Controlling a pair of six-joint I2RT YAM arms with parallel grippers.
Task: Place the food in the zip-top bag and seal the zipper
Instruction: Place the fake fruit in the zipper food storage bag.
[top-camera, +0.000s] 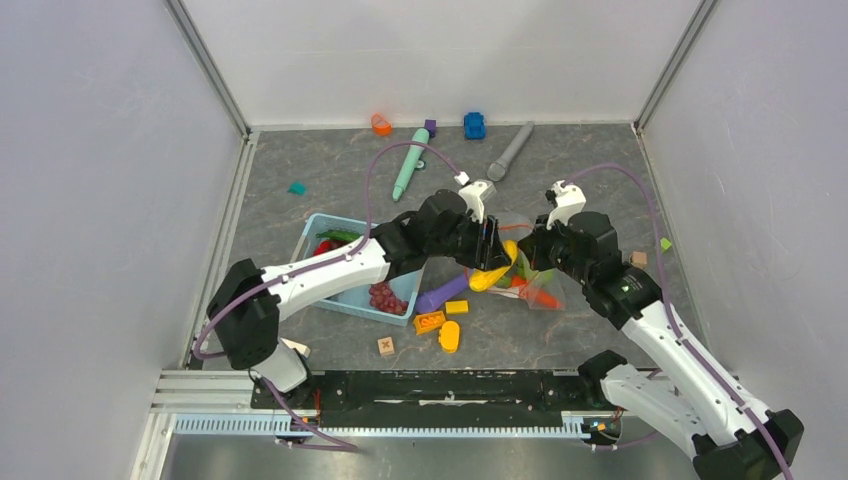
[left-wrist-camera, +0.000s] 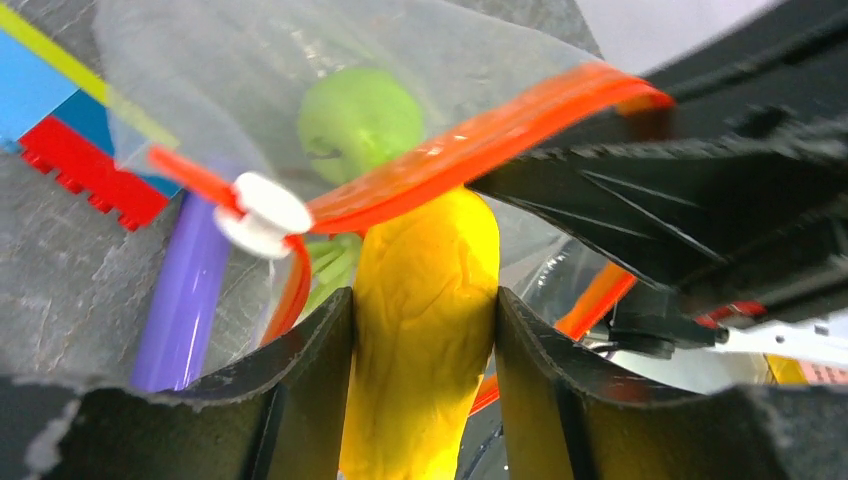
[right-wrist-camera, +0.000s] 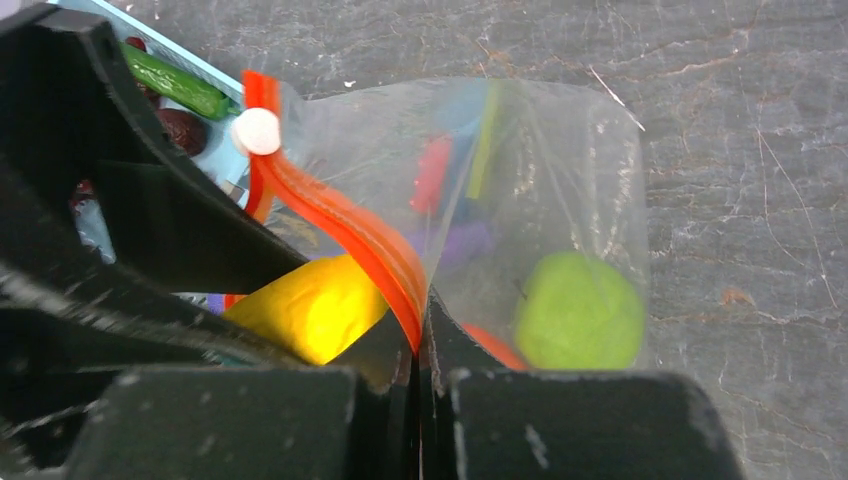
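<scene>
My left gripper (left-wrist-camera: 424, 300) is shut on a yellow food piece (left-wrist-camera: 424, 330) and holds its tip at the open mouth of the zip-top bag (right-wrist-camera: 540, 170). The orange-red zipper (left-wrist-camera: 480, 150) arches over it, its white slider (left-wrist-camera: 262, 212) at the left end. My right gripper (right-wrist-camera: 422, 340) is shut on the zipper edge (right-wrist-camera: 350, 235) and holds the mouth up. A green apple (right-wrist-camera: 580, 310) and an orange carrot (top-camera: 543, 297) lie inside the bag. In the top view both grippers meet over the bag (top-camera: 535, 285) at centre.
A light-blue basket (top-camera: 312, 232) left of the bag holds grapes (top-camera: 386, 297), a red chilli (top-camera: 325, 246) and a green vegetable (right-wrist-camera: 175, 82). A purple cylinder (top-camera: 441, 293) and yellow-orange blocks (top-camera: 440, 322) lie in front. Toys lie along the back wall.
</scene>
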